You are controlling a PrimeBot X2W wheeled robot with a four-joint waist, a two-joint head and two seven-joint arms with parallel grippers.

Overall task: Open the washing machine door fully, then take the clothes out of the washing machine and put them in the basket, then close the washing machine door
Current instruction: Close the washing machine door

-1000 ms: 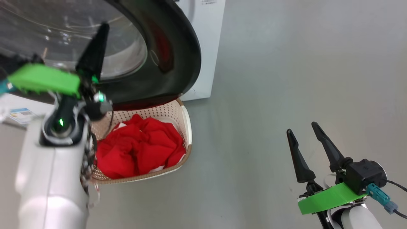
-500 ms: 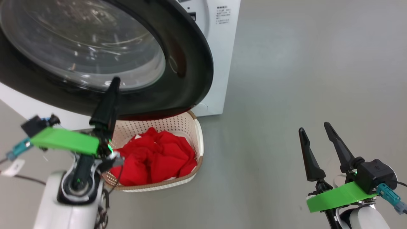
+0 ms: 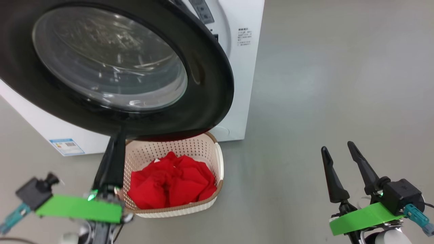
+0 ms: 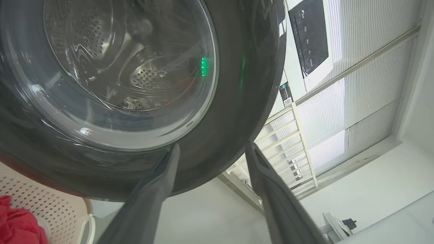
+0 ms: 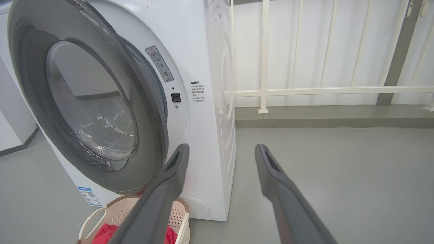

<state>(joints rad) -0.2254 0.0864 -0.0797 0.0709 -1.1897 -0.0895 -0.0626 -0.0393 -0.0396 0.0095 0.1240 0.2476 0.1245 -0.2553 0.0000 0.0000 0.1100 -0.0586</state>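
The washing machine (image 3: 244, 84) is a white box, and its door (image 3: 210, 84), black-rimmed with a glass bowl, stands swung out over the basket (image 3: 217, 159). The red clothes (image 3: 173, 183) lie heaped in that cream basket on the floor. My left gripper (image 3: 118, 135) points up at the door's lower rim. In the left wrist view it (image 4: 212, 147) is open, with the door (image 4: 237, 84) just beyond the fingertips and nothing gripped. My right gripper (image 3: 337, 146) hangs open over bare floor, well right of the basket. The right wrist view shows it (image 5: 222, 147) aimed at the machine (image 5: 210, 101), with the door (image 5: 91, 101) ajar.
Grey floor (image 3: 322, 84) spreads wide to the right of the machine. A white railing (image 5: 305, 90) runs along the wall behind it. A blue label sticker (image 3: 66, 146) sits low on the machine's front. Another white unit (image 5: 10, 128) stands to the left.
The head view has shifted, bringing more of the door and machine into sight. My left gripper has drawn back from the door's glass. The right gripper holds its pose.
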